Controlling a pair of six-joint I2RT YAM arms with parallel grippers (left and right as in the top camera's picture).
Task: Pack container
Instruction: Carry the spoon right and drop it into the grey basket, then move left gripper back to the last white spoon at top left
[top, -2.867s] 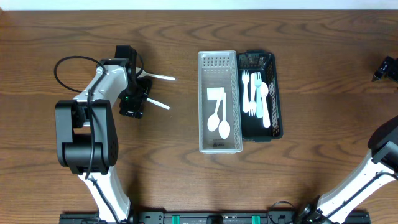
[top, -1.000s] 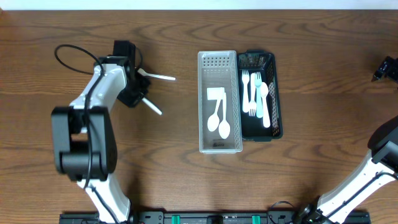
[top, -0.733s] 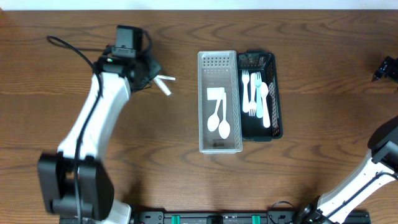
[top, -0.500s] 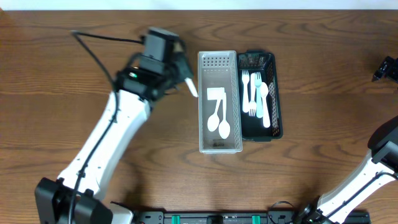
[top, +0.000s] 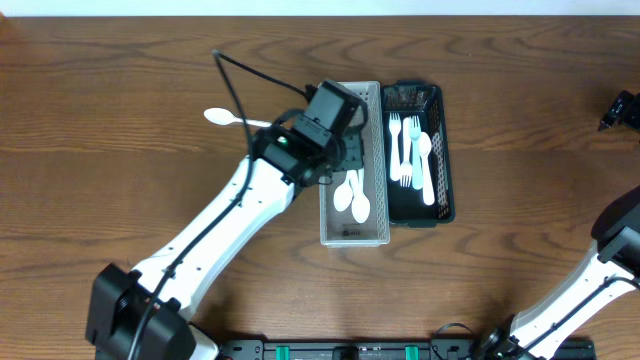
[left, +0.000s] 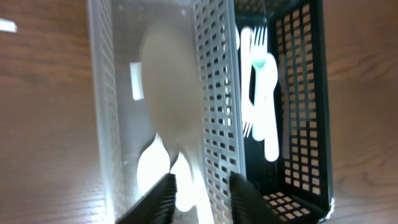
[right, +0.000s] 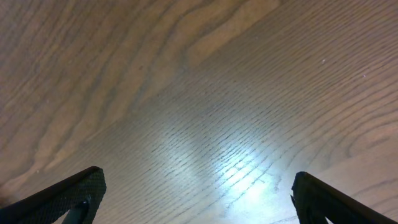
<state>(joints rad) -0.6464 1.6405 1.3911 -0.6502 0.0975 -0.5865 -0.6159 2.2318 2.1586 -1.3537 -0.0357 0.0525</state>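
Observation:
A white slotted bin (top: 352, 232) holds white spoons (top: 352, 197), and the black bin (top: 443, 165) beside it holds white forks (top: 402, 145) and a pale blue utensil. My left gripper (top: 343, 150) hovers over the white bin (left: 102, 93). Its jaws stand apart (left: 202, 182). A blurred white spoon (left: 171, 93) hangs bowl-forward with its handle running between the fingers, and a gap shows on the right side. Another white spoon (top: 226, 118) lies on the table to the left. My right gripper (right: 199, 202) is wide open over bare wood at the far right (top: 620, 108).
The two bins stand side by side, touching, in the middle of the wooden table (top: 500, 260). The left arm's cable (top: 240, 85) loops over the table behind the arm. The right arm's base link (top: 600, 270) rises at the lower right.
The left arm swung from the table's left side to above the white bin, carrying a spoon. Its jaws have narrowed. The right arm has not moved.

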